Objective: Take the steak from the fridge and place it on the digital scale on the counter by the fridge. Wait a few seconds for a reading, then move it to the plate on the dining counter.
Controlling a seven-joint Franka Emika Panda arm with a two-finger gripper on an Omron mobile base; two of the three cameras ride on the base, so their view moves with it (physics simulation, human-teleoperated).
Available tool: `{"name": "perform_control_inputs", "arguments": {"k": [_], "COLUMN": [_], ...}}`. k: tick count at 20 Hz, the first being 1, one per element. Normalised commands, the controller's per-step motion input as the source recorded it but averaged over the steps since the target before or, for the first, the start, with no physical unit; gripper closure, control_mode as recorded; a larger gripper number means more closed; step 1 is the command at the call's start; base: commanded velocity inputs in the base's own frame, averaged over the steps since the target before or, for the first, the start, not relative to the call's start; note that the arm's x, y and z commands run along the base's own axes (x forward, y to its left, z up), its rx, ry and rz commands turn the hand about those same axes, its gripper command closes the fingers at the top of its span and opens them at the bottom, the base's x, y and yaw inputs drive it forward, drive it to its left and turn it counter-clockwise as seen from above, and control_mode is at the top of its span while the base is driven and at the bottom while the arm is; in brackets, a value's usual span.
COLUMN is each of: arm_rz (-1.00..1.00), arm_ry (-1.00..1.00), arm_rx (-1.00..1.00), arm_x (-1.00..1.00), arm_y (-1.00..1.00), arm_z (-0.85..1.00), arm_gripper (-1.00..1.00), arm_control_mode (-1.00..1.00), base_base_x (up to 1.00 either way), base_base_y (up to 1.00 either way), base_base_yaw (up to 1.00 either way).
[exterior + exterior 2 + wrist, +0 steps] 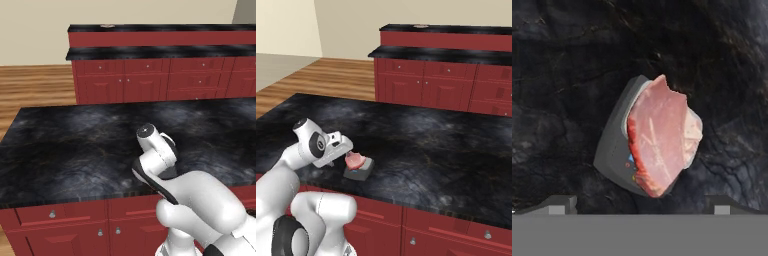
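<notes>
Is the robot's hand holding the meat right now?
No. The gripper is open, holding nothing, above the steak, which lies on the digital scale.

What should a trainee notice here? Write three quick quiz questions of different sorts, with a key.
1. True or false: the steak lies on the digital scale.
2. The gripper is: A) shut on the steak; B) open above it; C) on the plate.
3. What kind of surface does the scale stand on?

Key: 1 true. 2 B. 3 a black marbled counter over red cabinets.
</notes>
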Motion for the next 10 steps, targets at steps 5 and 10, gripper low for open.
{"name": "perform_control_inputs", "arguments": {"k": [5, 10], "arm_rz": [0.00, 0.00], "arm_ry": [0.00, 0.00], "arm_rx": [-0.02, -0.03], "arm_x": [0.00, 0.00], "arm_y": [-0.04, -0.08], "arm_z": [-0.04, -0.04], "arm_gripper": [-1.00, -1.00], "arm_control_mode": [-1.00, -1.00], "base_base_x": [0.00, 0.00], "base_base_y": [0.00, 0.00], "base_base_yaw": [0.00, 0.00]}}
